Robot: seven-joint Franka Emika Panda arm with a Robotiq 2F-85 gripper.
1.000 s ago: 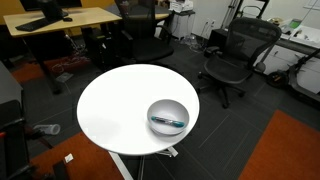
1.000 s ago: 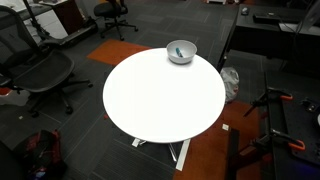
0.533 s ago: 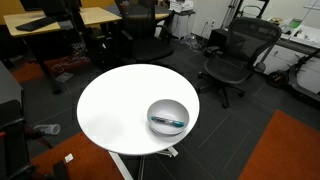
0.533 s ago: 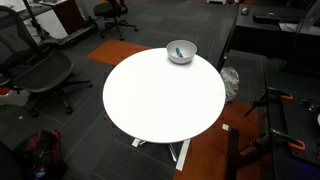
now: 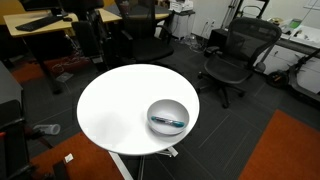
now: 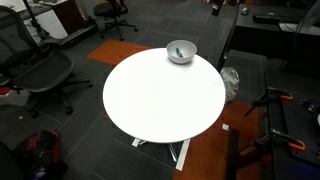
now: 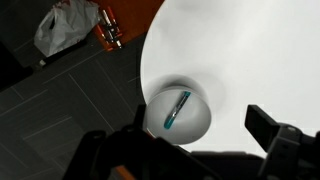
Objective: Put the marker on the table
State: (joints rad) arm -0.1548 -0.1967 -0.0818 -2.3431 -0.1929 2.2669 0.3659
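Note:
The dark teal marker (image 7: pixel 177 109) lies inside the grey bowl (image 7: pixel 196 128), which stands near the edge of the round white table (image 7: pixel 250 50). Bowl (image 5: pixel 168 108) and marker (image 5: pixel 168 121) show in both exterior views, as do the table (image 5: pixel 115 100) and, from the opposite side, the bowl (image 6: pixel 181 52) and table (image 6: pixel 165 100). My gripper (image 7: pixel 198 116) hangs high above the bowl, open and empty, with the bowl seen below between its dark fingers (image 7: pixel 266 126). A dark part of my arm (image 5: pixel 90 30) shows at the upper left.
Black office chairs (image 5: pixel 235 55) (image 6: pixel 40 70) stand around the table. A light-wood desk (image 5: pixel 60 18) is at the back. A white plastic bag (image 7: pixel 65 28) and an orange object (image 7: pixel 110 30) lie on the dark floor beside the table. Orange carpet (image 5: pixel 285 150) lies nearby.
The dark arm has moved to the right across the top left of an exterior view, toward the table. Bowl and marker have not moved.

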